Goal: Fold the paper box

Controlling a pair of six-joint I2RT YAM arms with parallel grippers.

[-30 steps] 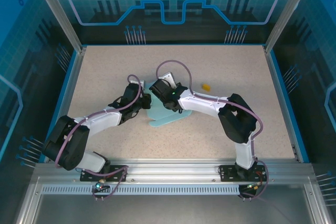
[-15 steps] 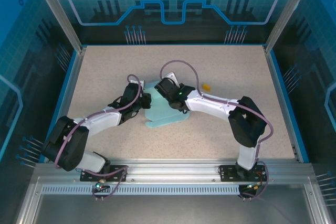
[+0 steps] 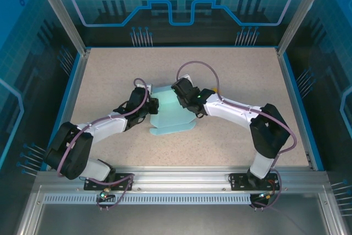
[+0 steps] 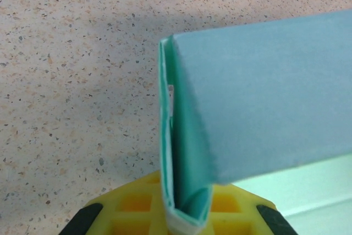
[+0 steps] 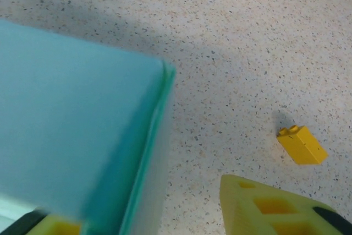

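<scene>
On the speckled table (image 3: 236, 75), at frame centre, the paper box (image 3: 170, 116) is clamped at its left edge by the left gripper (image 3: 150, 105) (pinched where it is doubled over); its upper right corner is straddled by the right gripper (image 3: 177, 88), jaws parted

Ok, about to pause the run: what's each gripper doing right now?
Left gripper: closed on the box.
Right gripper: open, jaws apart, gripping nothing.

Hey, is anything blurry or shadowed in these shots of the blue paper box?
Right wrist view: the paper box is close and soft-edged, while the yellow block is sharp with a small shadow. Left wrist view: the box's folded edge is crisp. Top view: even, soft light.
</scene>
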